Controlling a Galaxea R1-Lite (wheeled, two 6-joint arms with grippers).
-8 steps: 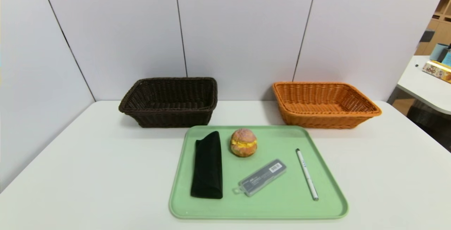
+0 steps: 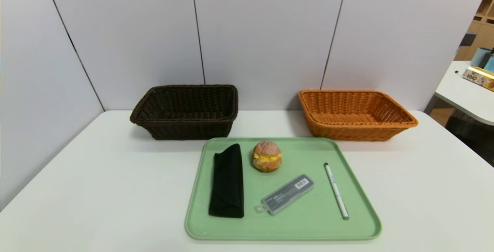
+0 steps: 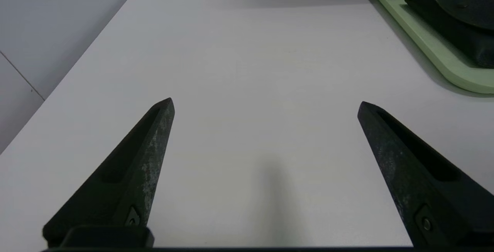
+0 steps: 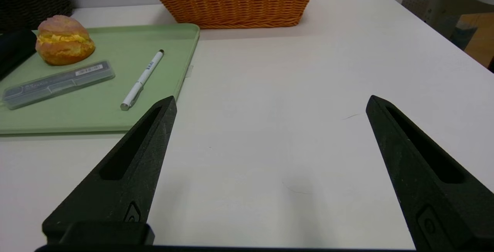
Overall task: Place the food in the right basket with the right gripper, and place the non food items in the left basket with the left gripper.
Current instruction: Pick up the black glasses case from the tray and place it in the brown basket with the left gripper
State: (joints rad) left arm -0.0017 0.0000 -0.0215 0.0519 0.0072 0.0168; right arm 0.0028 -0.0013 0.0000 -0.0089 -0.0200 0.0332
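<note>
Both of my claws hang over bare white table (image 2: 96, 190) at the near edge, spread wide with nothing between their pointed black fingers. My left gripper (image 3: 266, 103) sits to the left of the pale green plastic tray (image 2: 362, 205); my right gripper (image 4: 270, 101) sits to its right. Neither shows in the head view.

On the tray, the folded black cloth (image 2: 227, 182) lies along the left side, running front to back. Just beside its far end stands the small round bun with pinkish-brown crust and yellow filling (image 2: 266, 156). Nearer to me, around the tray's middle, the flat translucent grey plastic case with a barcode label (image 2: 286, 195) lies at a slant, apart from the bun. The slim white-silver pen (image 2: 336, 191) lies toward the tray's right side, clear of the case.

Behind the tray, against the wall panels, the rectangular dark brown wicker basket (image 2: 185, 113) stands on the left and the rectangular orange wicker basket with flared rim (image 2: 355, 115) on the right, well apart from each other.
</note>
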